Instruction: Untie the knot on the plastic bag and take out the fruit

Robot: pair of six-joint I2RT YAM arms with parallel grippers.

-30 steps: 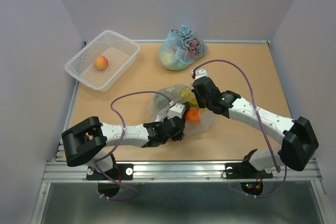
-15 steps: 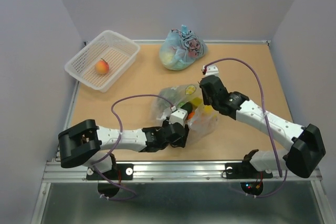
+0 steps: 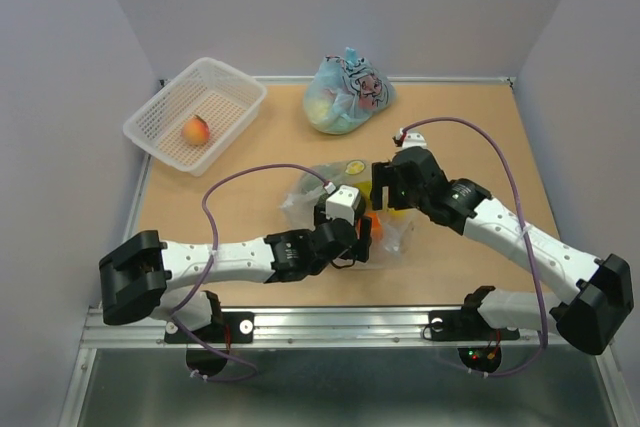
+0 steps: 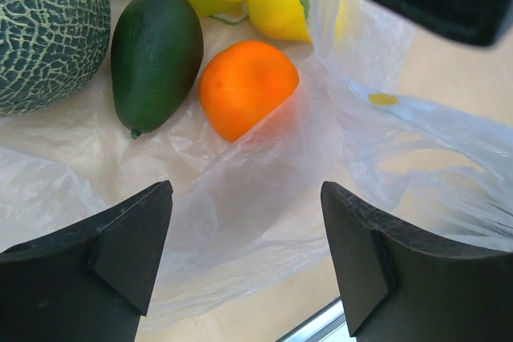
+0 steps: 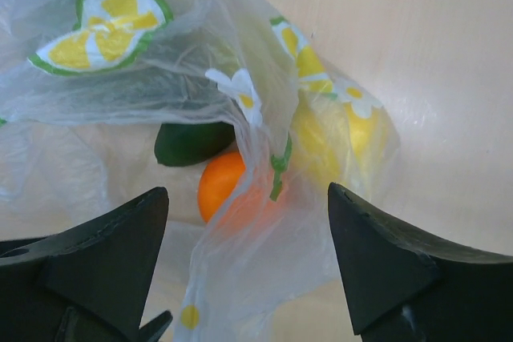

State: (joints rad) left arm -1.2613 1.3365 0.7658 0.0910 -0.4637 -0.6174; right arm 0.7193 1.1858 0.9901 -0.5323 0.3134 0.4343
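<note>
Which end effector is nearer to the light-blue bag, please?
Right. The right end effector is in front of the light-blue bag, slightly right; the left end effector lies farther toward the near edge.

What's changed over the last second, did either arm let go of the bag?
The right gripper, closed at the plastic bag a second ago, has opened its jaws and let go. The left gripper widened too and holds nothing, jaws open over the bag near the orange. Both elbows swung outward. Unchanged: peach in the basket, blue bag at the far edge.
</note>
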